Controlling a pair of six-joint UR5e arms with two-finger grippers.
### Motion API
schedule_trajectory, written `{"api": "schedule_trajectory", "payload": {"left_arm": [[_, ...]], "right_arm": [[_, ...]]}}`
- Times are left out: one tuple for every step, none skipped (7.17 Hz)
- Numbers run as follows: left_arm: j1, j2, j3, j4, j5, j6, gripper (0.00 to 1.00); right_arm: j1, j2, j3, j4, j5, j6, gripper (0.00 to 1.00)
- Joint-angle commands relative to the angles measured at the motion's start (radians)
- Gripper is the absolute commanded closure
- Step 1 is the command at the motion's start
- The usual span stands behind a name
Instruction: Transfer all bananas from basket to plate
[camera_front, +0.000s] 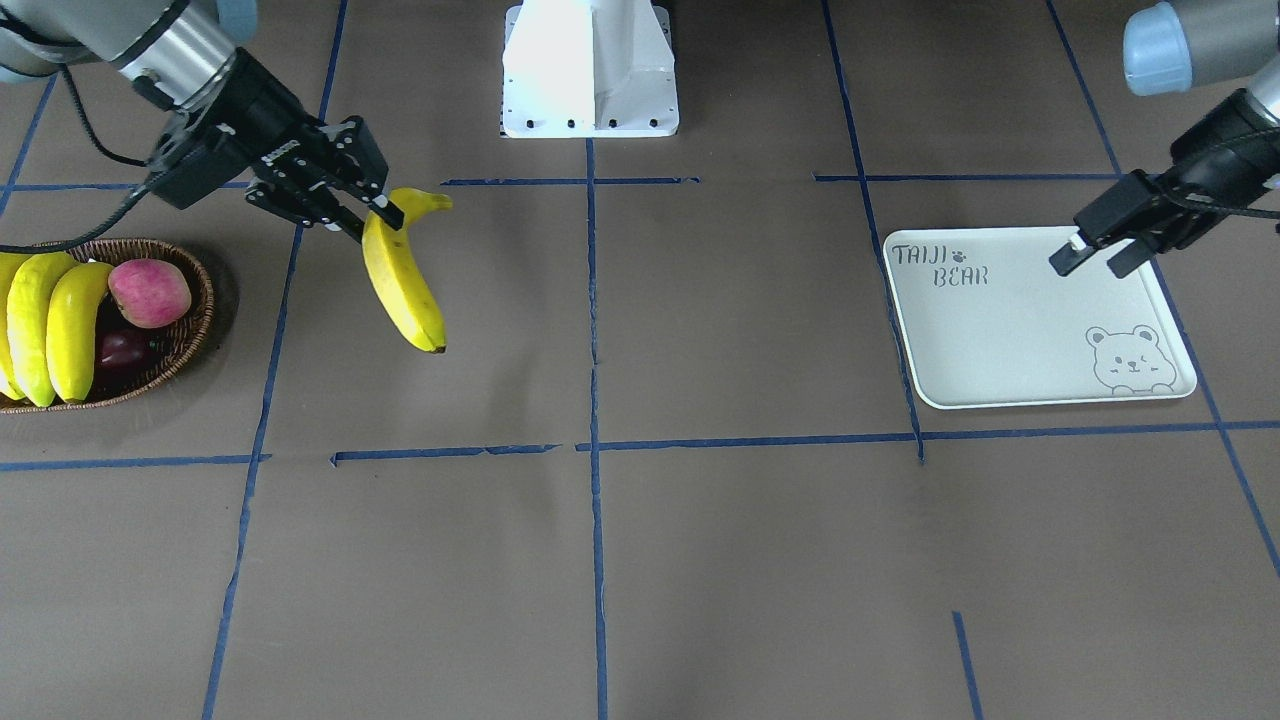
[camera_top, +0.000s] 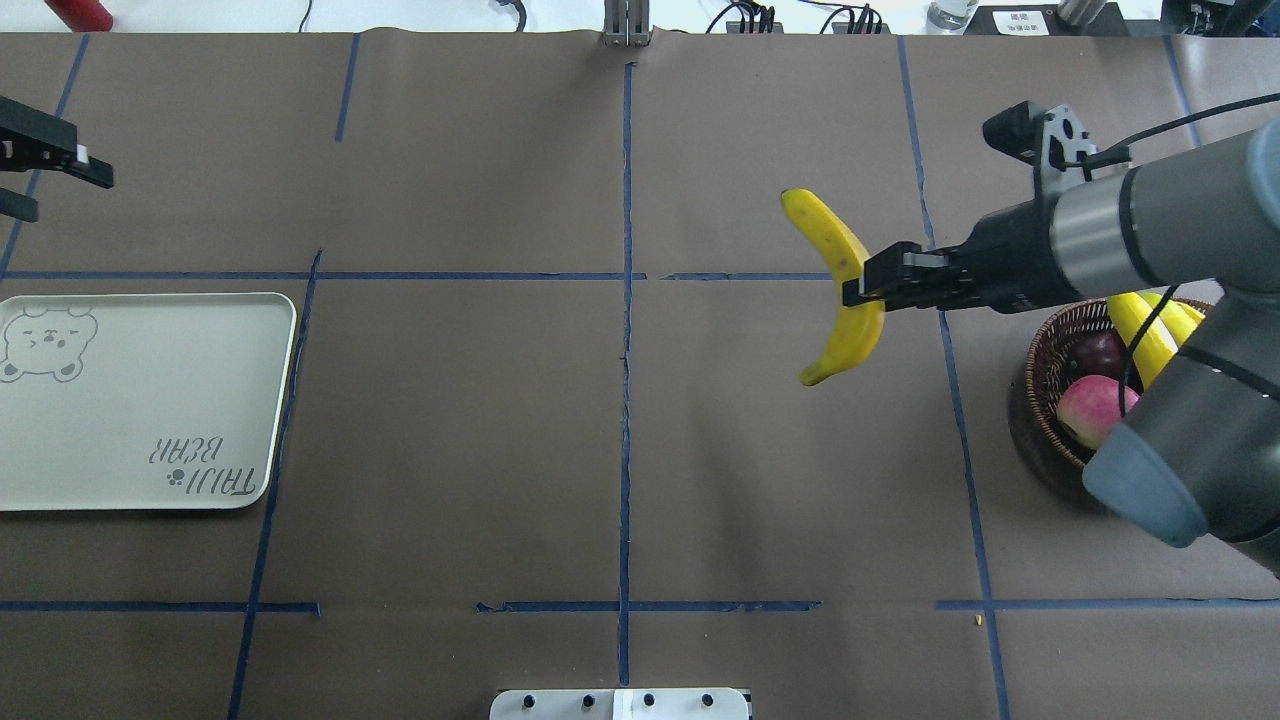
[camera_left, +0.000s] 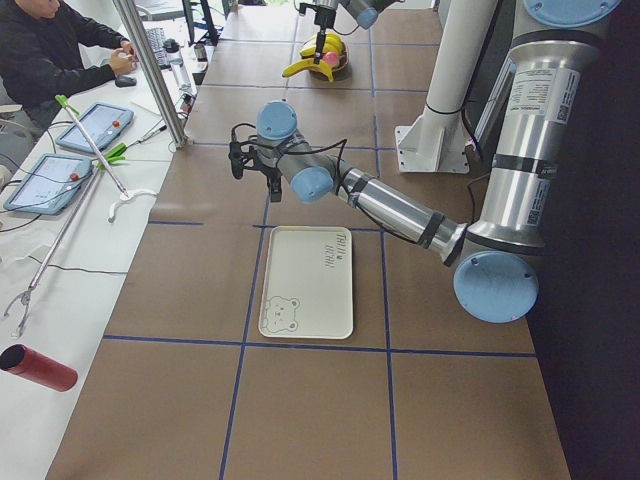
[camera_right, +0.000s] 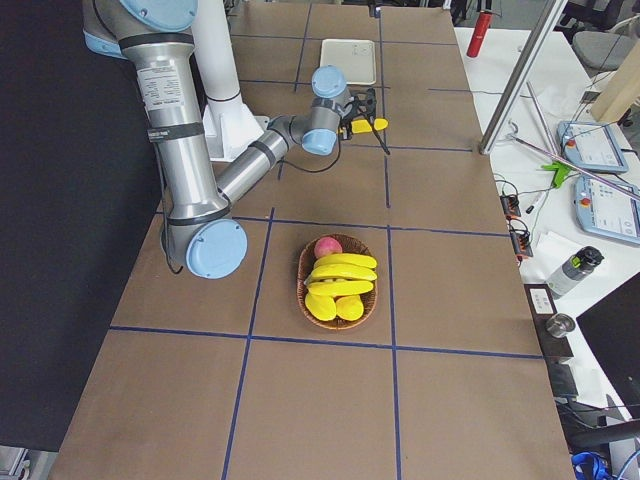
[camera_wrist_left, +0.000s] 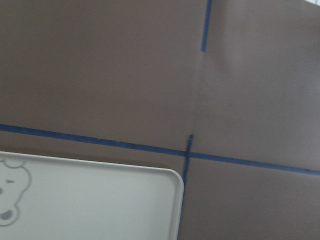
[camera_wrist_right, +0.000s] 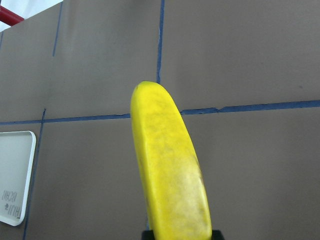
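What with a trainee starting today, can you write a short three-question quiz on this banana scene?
1. True or false: the plate already holds a banana.
2. The right gripper is: A open; B shut on a banana; C shut on nothing.
3. Fill in: the other bananas lie in the ____.
Key: 1 false; 2 B; 3 basket.

A pink-red apple (camera_front: 149, 292) and a dark apple (camera_front: 125, 350) sit at the front view's left edge. Blue tape lines (camera_front: 593, 300) grid the brown tabletop (camera_front: 760, 560).
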Motion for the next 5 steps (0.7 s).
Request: {"api": "schedule_trajectory", "payload": {"left_arm": [[0.160,-0.161,0.012,-0.174,0.002,-0.441,0.04],[0.244,-0.247,0.023,-0.168,0.023,-0.530,0.04],[0.316,-0.292,0.023,-0.166,0.100,-0.580,0.04],[0.376,-0.327,0.027,-0.160,0.173,-0.593,0.04],[0.422,-0.335,0.035,-0.160,0.230,-0.593,0.04]], "right_arm": [[-0.154,0.056,0.004,-0.001,-0.200,0.049,0.99],[-0.208,0.080,0.004,-0.003,-0.250,0.049,0.99],[-0.254,0.093,0.004,-0.003,-0.279,0.049,1.00],[-0.281,0.101,0.006,-0.003,-0.324,0.049,1.00],[-0.290,0.122,0.006,-0.003,-0.336,0.049,1.00]]}}
